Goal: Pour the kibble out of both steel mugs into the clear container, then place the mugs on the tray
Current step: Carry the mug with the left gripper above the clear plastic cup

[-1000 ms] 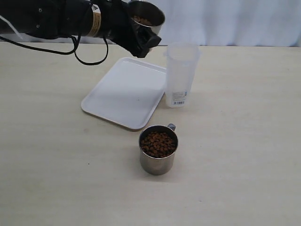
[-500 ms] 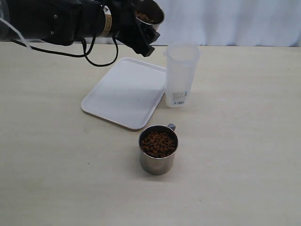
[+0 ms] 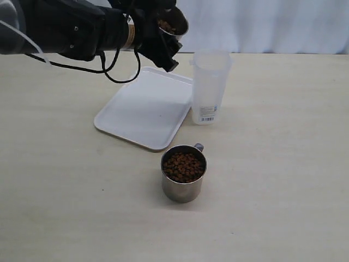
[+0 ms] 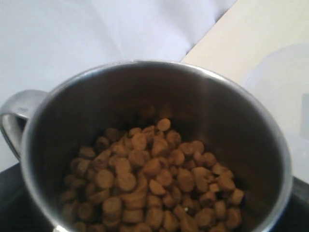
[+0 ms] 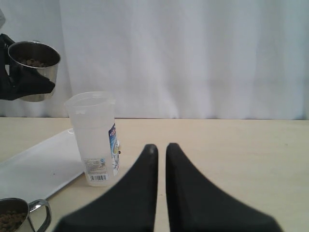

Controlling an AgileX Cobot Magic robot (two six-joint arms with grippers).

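Observation:
My left gripper (image 3: 163, 45) is shut on a steel mug (image 3: 172, 23) and holds it tilted in the air over the far edge of the white tray (image 3: 143, 109), just left of the clear container (image 3: 211, 87). In the left wrist view that mug (image 4: 231, 121) fills the picture, with brown kibble (image 4: 154, 183) heaped in its bottom. The second steel mug (image 3: 183, 174), full of kibble (image 3: 184, 166), stands on the table in front of the tray. My right gripper (image 5: 161, 148) hovers shut and holds nothing, well short of the container (image 5: 94, 137).
A white curtain (image 3: 262, 24) closes off the back of the beige table (image 3: 283, 180). The container stands at the tray's right corner. A black cable (image 3: 117, 73) hangs from the left arm over the table.
The left arm has reached further into view, and the held mug has turned and tipped a little more while staying beside the container's rim. Nothing else moved.

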